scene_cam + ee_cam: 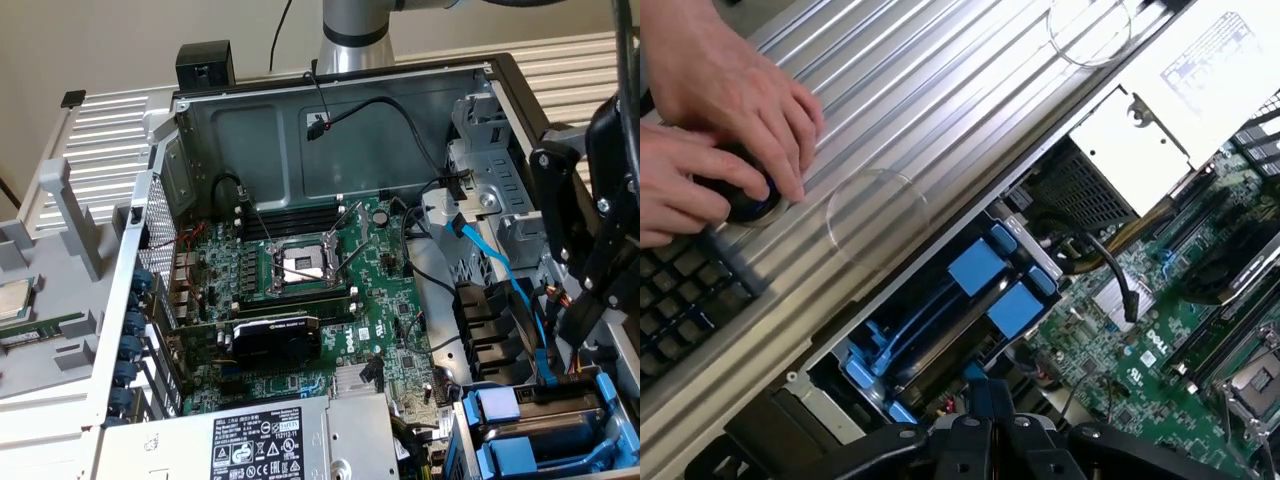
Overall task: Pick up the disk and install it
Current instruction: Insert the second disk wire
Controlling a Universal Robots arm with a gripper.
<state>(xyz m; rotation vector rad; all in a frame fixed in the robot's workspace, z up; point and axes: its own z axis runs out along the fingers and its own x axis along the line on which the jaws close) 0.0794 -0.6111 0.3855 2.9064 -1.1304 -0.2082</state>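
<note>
My black gripper (585, 315) hangs over the exterior view's right side of the open computer case, just above the drive bay (470, 420). In the wrist view its fingers (962, 440) meet with nothing between them, so the gripper (985, 432) is shut and empty. Below it, two blue carrier frames (975, 268) with blue pull tabs (497, 405) sit side by side in the bay. Dark metal shows between their rails. The disk's labelled face is hidden, and I cannot tell whether a carrier holds it.
The motherboard (300, 290) with its open processor socket (300, 265) fills the case floor. A grey power-supply box (260, 445) lies at the front. Blue and black cables (500, 270) run beside the bay. A person's hands (710, 100) rest on a black knob (745, 195) next to a keyboard (680, 295).
</note>
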